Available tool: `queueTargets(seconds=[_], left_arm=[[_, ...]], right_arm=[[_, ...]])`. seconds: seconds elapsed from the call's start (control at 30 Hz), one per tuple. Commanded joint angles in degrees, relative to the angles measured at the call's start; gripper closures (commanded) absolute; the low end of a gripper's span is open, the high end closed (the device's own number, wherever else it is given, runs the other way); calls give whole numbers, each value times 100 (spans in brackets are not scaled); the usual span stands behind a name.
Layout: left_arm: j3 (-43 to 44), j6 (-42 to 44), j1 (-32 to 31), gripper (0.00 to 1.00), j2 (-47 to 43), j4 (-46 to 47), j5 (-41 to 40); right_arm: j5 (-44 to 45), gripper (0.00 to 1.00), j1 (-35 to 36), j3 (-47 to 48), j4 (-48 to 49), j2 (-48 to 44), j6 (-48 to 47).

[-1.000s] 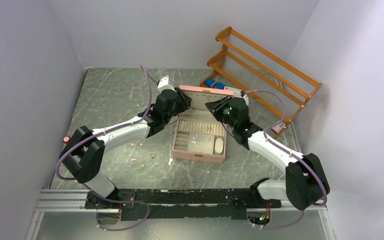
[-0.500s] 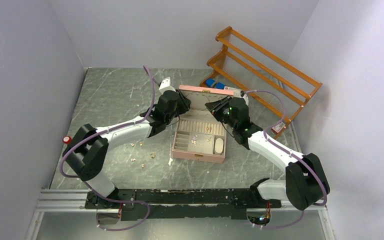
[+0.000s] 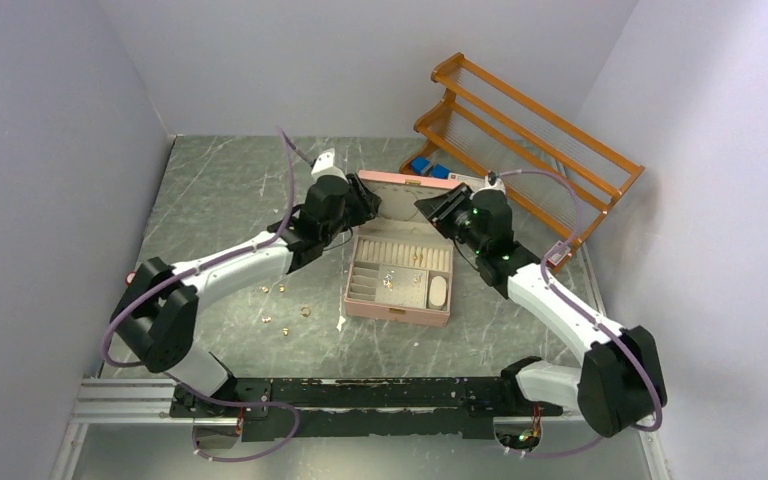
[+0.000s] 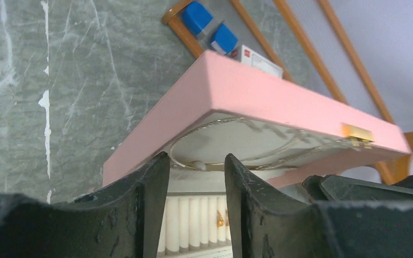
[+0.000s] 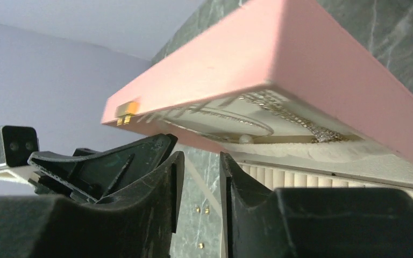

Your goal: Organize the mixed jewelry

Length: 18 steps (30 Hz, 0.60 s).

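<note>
The pink jewelry box (image 3: 397, 305) stands open mid-table, its lid (image 3: 412, 183) raised at the back. Several tiny gold rings (image 3: 282, 290) lie on the table left of the box, and they also show between my right fingers (image 5: 200, 210). More gold pieces sit in the box trays (image 3: 416, 260). A thin silvery wire loop with a bead (image 4: 196, 165) hangs inside the lid, also in the right wrist view (image 5: 244, 138). My left gripper (image 3: 366, 205) (image 4: 196, 161) is open and empty at the lid's left end. My right gripper (image 3: 434, 211) (image 5: 199, 158) is open and empty at the lid's right end.
An orange wooden rack (image 3: 540, 130) leans at the back right, with blue items (image 3: 420, 165) and a small white box (image 4: 255, 59) under it. A small pale scrap (image 3: 341, 323) lies by the box's front left corner. Grey walls close in left, right and back.
My right gripper has moved up and a little back along the lid's right end. My left arm shifted slightly by the lid. The box and the rings have not moved.
</note>
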Motion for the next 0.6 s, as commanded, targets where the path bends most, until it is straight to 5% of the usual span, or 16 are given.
queueTargets(seconds=[0.0,0.17,0.37,0.57], left_arm=[[-143,109,103,51,-633,-152,422],[-497,137,124,41,-1131,-440,868],[-824,410,145,15,-1398,-1346,1043],[-1081,537,159,8,-1351,-1682,1128]], right_arm=[[-629,64,-231,295,-593,-446,-734],[-462,53,-381,348,-1865,-878,-1294],[696,35,-419,318,-3268,-1255,-1790],[1082,38,-421,2,-3527,-1108,-1942]])
